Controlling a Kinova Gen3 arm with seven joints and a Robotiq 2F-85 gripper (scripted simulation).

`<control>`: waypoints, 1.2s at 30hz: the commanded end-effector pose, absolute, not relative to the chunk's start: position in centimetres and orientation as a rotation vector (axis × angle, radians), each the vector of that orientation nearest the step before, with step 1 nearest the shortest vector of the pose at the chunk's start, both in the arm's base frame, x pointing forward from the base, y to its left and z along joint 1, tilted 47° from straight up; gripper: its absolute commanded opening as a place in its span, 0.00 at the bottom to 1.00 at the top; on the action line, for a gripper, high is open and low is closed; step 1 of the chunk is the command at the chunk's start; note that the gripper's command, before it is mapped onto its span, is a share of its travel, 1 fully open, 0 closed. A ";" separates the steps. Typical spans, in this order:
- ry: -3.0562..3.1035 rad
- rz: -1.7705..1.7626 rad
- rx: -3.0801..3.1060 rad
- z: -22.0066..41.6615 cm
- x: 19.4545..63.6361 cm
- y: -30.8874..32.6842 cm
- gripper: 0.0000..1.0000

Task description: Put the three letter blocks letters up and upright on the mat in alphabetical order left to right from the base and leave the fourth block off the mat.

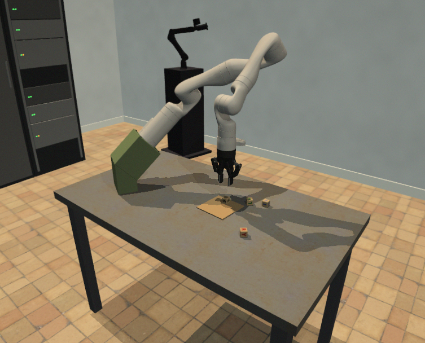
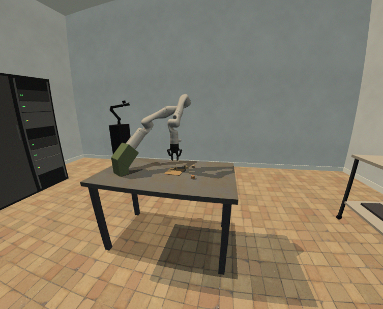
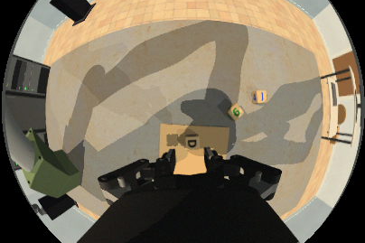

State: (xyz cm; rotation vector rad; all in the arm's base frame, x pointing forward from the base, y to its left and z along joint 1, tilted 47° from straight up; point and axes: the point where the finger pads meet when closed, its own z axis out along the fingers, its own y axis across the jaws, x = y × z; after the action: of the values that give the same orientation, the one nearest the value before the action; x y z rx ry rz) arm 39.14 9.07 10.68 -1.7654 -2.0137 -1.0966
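My gripper (image 1: pixel 225 181) (image 2: pixel 174 158) (image 3: pixel 190 154) is open and empty, above the mat. The tan mat (image 1: pixel 219 212) (image 2: pixel 174 173) (image 3: pixel 219 135) lies flat. A block with a dark D on top (image 1: pixel 226 199) (image 3: pixel 191 141) sits flat on the mat, below the fingers and clear of them. A block with a green 6 on top (image 1: pixel 249 201) (image 3: pixel 236 111) lies turned, just off the mat. A block with a blue J on top (image 1: pixel 266 202) (image 2: pixel 193 166) (image 3: pixel 260 97) lies beyond it. A block with red marks (image 1: pixel 243 232) (image 2: pixel 193 177) lies off the mat; its top mark is unclear, and the wrist view does not show it.
The green base mount (image 1: pixel 132 166) (image 2: pixel 123 159) (image 3: pixel 53 169) stands at one end of the table (image 1: pixel 168 228) (image 2: pixel 145 181). Arm shadows cross the table and part of the mat. The green 6 block is close to the mat's edge and fairly near the J block.
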 end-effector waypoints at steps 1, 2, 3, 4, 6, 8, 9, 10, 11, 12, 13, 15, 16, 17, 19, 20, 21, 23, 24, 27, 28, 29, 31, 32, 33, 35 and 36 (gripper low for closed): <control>-2.018 -1.108 -1.772 11.2 39.3 8.7 0.41; -2.018 -1.108 -1.772 11.2 39.3 8.6 0.41; -2.018 -1.108 -1.772 11.2 39.3 8.6 0.41; -2.018 -1.108 -1.772 11.2 39.3 8.6 0.41; -2.018 -1.108 -1.772 11.2 39.3 8.6 1.00; -2.018 -1.108 -1.772 11.2 39.3 8.6 1.00; -2.018 -1.108 -1.772 11.2 39.3 8.6 1.00; -2.018 -1.108 -1.772 11.2 39.3 8.6 1.00; -2.018 -1.108 -1.772 11.2 39.3 8.6 1.00; -2.018 -1.108 -1.772 11.2 39.3 8.6 1.00; -2.018 -1.108 -1.772 11.2 39.3 8.6 1.00; -2.018 -1.108 -1.772 11.2 39.3 8.6 1.00; -2.018 -1.108 -1.772 11.2 39.3 8.6 1.00; -2.018 -1.108 -1.772 11.2 39.3 8.6 1.00; -2.018 -1.108 -1.772 11.2 39.3 8.6 1.00; -2.018 -1.108 -1.772 11.2 39.3 8.6 1.00; -2.018 -1.108 -1.772 11.2 39.3 8.6 1.00; -2.018 -1.108 -1.772 11.2 39.3 8.6 1.00; -2.018 -1.108 -1.772 11.2 39.3 8.6 1.00; -2.018 -1.108 -1.772 11.2 39.3 8.6 1.00; -2.019 -1.108 -1.771 11.2 39.3 8.6 1.00; -2.023 -1.109 -1.768 11.2 39.4 8.6 1.00; -2.039 -1.114 -1.755 11.3 39.5 8.7 1.00; -2.053 -1.117 -1.744 11.3 39.6 8.7 1.00; -2.072 -1.122 -1.729 11.4 39.7 8.8 1.00; -2.124 -1.135 -1.686 11.6 40.1 8.9 1.00; -2.157 -1.143 -1.657 11.8 40.3 9.0 1.00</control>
State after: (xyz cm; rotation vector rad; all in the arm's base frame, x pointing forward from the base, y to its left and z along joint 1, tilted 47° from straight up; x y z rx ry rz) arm 39.81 8.90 11.43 -1.6875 -2.1182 -1.1282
